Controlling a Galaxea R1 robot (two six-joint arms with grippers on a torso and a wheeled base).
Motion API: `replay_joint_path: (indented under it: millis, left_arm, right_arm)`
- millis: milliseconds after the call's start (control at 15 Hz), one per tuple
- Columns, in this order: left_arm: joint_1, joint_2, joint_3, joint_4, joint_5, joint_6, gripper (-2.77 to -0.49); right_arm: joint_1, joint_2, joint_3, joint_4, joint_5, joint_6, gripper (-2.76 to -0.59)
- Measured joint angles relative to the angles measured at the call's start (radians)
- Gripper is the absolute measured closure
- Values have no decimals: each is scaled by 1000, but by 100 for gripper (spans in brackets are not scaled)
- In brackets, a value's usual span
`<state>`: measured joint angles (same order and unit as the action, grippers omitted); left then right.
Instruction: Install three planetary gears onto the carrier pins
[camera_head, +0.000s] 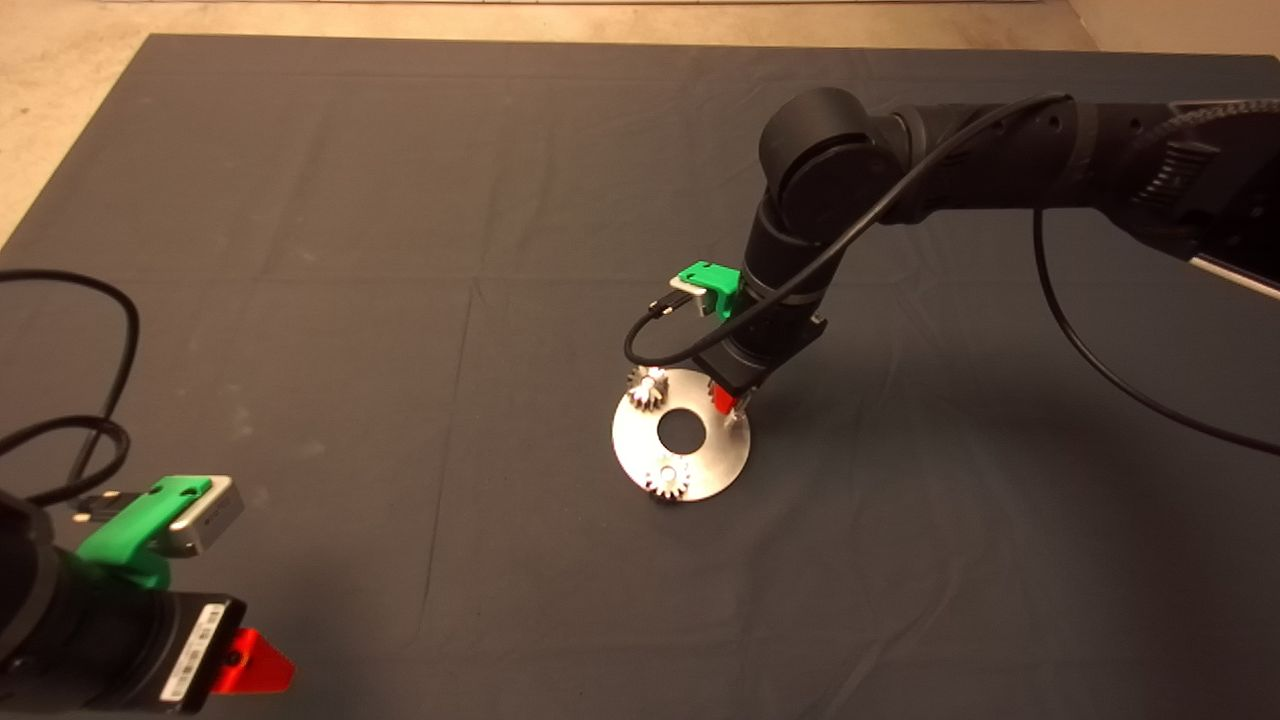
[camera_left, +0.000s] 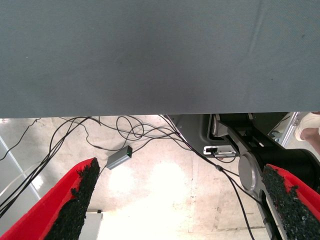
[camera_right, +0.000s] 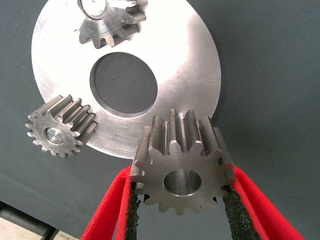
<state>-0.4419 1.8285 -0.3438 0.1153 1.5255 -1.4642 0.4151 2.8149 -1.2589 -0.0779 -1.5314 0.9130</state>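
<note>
Right wrist view: right gripper fingers clenched on a third planetary gear above the plate; left gripper fingers released, parked

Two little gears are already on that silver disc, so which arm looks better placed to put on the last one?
The right. The right gripper already holds the third gear over the disc, beside the two seated gears. The left gripper waits open at the mat's near left edge.

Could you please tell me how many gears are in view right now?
3. Two sit on pins on the plate: one at its far-left edge, one at its near edge. The third is held in the right gripper.
</note>
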Motion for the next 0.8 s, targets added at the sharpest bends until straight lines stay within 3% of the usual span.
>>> replay_joint_path:
  millis: [333,800]
  left_arm:
    - [0,-55,0,-1,0,38,-233]
    - [0,-73,0,-3,0,59,-233]
  right_arm:
    - [-3,0,19,-1,0,-39,-102]
    - [-3,-8,23,-11,0,-80,-102]
